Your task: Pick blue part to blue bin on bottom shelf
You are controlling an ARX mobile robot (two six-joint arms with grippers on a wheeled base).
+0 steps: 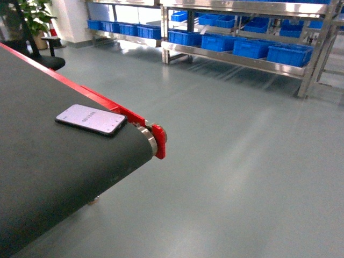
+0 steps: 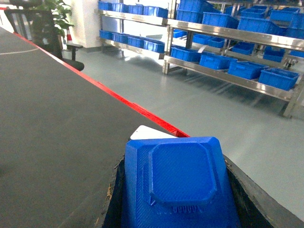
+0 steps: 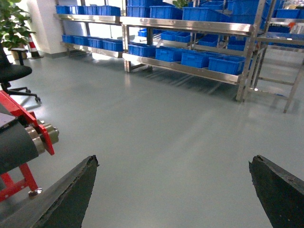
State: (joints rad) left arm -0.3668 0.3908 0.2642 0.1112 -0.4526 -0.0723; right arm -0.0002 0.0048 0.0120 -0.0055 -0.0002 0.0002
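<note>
The grey floor [image 1: 242, 161] lies wide between the black belt [image 1: 48, 177] on the left, with its red edge strip [image 1: 107, 105] and end roller [image 1: 148, 138], and the steel shelves [image 1: 242, 59] far across the room, whose bottom level carries a row of blue bins [image 1: 252, 48]. The left gripper [image 2: 173, 199] is pressed onto the blue part [image 2: 178, 183], held above the belt near its red edge, while the right gripper [image 3: 173, 190] hangs over the floor with fingers [image 3: 71, 190] spread wide. A phone [image 1: 90, 119] lies flat on the belt near the roller end.
</note>
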